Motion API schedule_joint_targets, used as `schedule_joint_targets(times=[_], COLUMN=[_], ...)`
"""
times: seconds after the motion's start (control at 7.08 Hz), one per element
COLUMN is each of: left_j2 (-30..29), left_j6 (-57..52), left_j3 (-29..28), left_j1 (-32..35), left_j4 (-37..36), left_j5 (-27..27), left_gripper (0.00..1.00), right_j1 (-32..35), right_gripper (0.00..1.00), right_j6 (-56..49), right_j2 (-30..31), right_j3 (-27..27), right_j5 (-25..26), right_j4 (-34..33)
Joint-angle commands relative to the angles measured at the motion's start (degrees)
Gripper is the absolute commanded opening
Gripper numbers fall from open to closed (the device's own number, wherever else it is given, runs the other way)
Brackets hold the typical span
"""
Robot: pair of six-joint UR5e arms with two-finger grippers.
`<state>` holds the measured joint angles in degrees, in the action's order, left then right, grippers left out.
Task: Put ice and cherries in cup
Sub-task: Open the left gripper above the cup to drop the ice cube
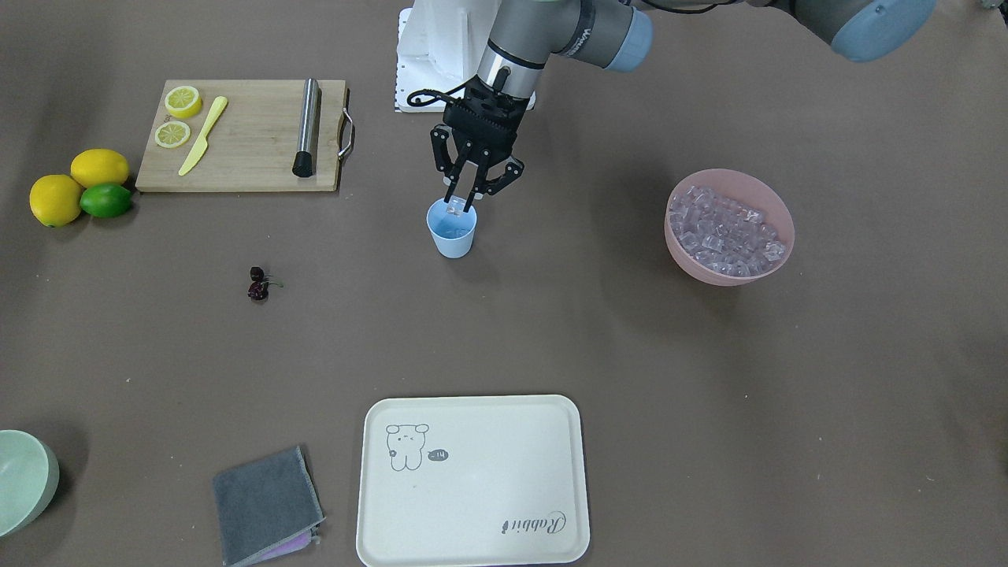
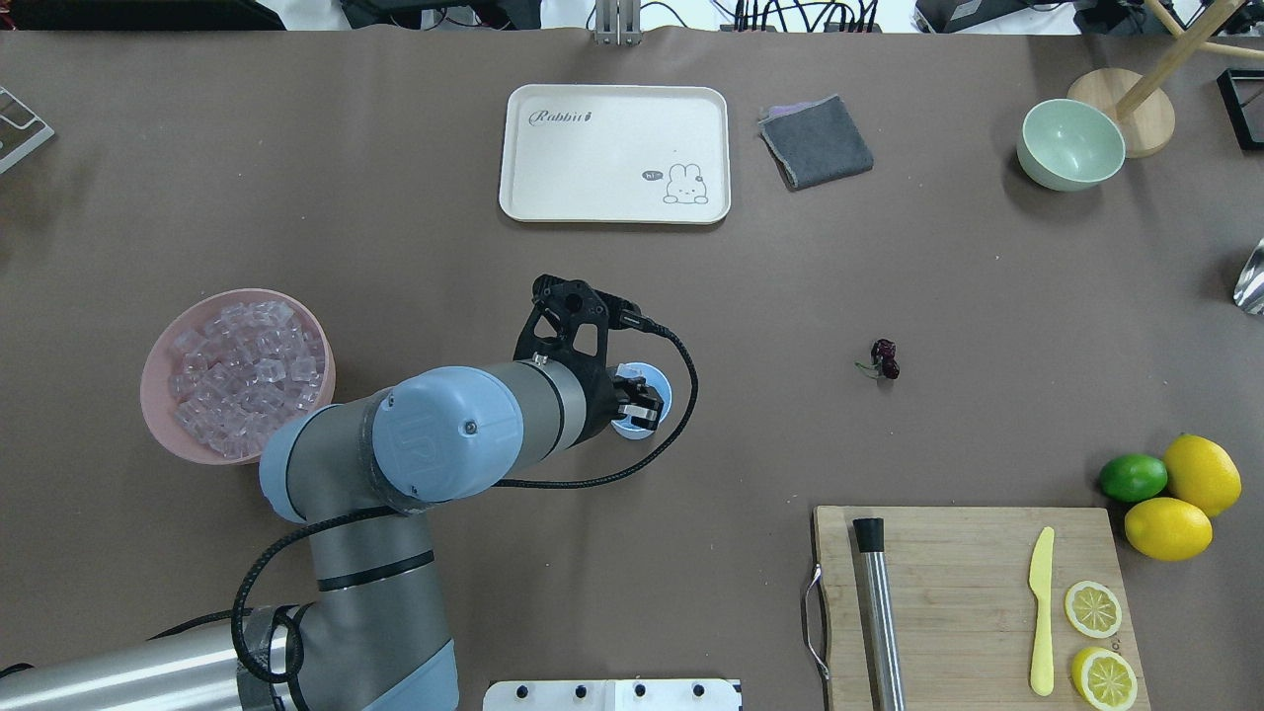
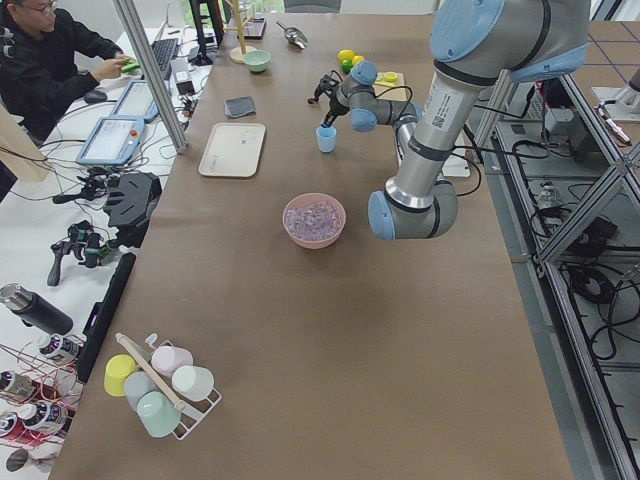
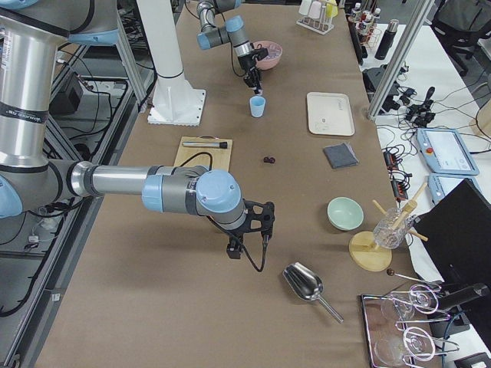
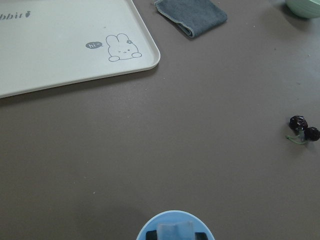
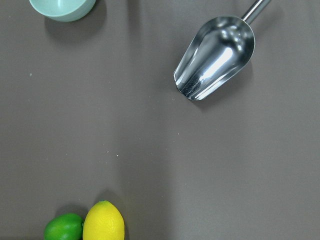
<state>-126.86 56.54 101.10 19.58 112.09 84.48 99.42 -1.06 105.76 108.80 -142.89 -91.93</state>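
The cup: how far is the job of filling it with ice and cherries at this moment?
Done: nothing certain; I cannot tell whether the cup already holds any cubes. In hand: the left pincer grips one ice cube at the cup's mouth, not yet dropped. Left: the cherries lie on the table, apart from the cup, and the pink bowl is full of ice.

Left arm reaches forward with the wrist tilted. Left gripper (image 1: 461, 203) points down, fingers pinching one ice cube (image 1: 456, 209). Right arm extended low, right gripper (image 4: 247, 244) pointing down; finger state unreadable.
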Motion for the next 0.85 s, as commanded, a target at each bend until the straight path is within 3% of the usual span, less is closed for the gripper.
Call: schedule_joint_targets(times=[0.0,0.14,0.71], left_j2=[0.21,-0.13,1.09], left_j6=[0.06,-0.11,-0.29], left_j3=[-0.46,-0.47,1.9], left_j1=[-0.59,-0.59,1.41], left_j4=[-0.03,-0.11,-0.29], left_j5=[-0.11,-0.02,0.07], left_gripper=[0.0,0.96,0.98], right_j1=[-0.02,-0.02,-2.55], right_gripper=[1.0,1.0,1.0], right_j6=[0.01,0.09,3.49], right_j2=[-0.11,-0.9,-4.23], right_j3=[0.0,0.0,0.09], right_j5=[-0.02,0.24,0.51], right_j4=[0.0,0.0,-0.09])
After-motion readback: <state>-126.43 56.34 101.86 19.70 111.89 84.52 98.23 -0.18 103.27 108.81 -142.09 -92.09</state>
